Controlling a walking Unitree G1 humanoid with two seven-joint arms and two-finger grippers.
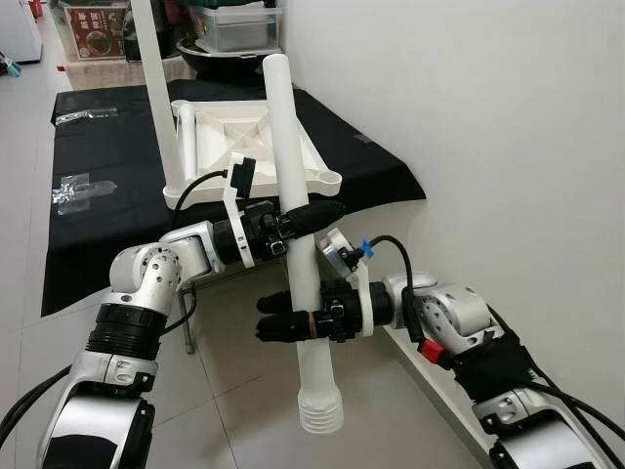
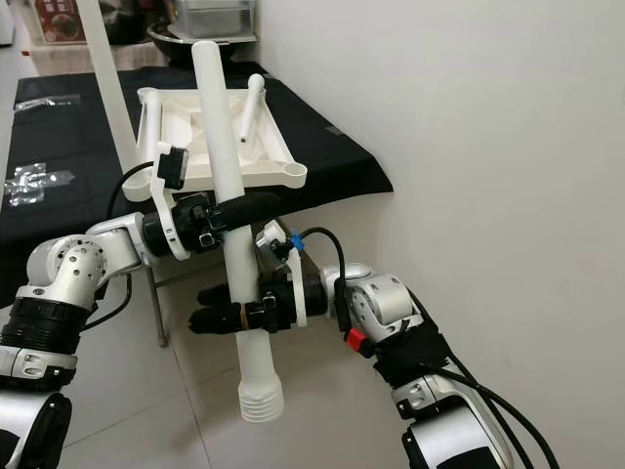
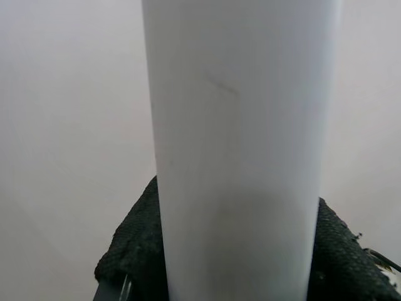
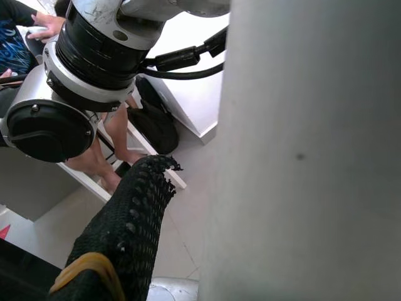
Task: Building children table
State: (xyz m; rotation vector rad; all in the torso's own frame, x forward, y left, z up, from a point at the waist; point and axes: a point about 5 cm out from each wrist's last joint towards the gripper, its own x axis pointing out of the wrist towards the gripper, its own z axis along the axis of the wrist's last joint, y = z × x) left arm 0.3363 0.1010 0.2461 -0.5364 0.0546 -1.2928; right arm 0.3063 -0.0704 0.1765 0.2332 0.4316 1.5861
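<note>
The left tool holds one long white table leg [image 1: 293, 195], which stands almost upright in front of the robot, tipped slightly so its top leans toward the desk. The left tool [image 1: 311, 217] is clenched around the leg at about its middle, fingers wrapped across the tube. The right tool [image 1: 293, 327] is open around it lower down, just above the ribbed, threaded end [image 1: 320, 410] that hangs over the tiled floor [image 1: 234, 410].

The white tabletop [image 1: 256, 147] lies upside down on the desk [image 1: 107, 156], which is draped in black cloth. One leg [image 1: 156, 88] already stands upright in a near corner of it, and another short white piece [image 2: 252, 103] leans on its frame. An open corner socket [image 1: 330, 179] faces the robot, just behind the held leg.

My reading is that the leg is being readied for that socket, yet its threaded end points down and away from the tabletop. If so, it must be turned end for end, and passing it between two grips on a smooth tube invites a slip. The long top could also swing into the standing leg or the wall [image 1: 488, 117] close on the right. Pushing hard on the tabletop might slide it across the cloth.
</note>
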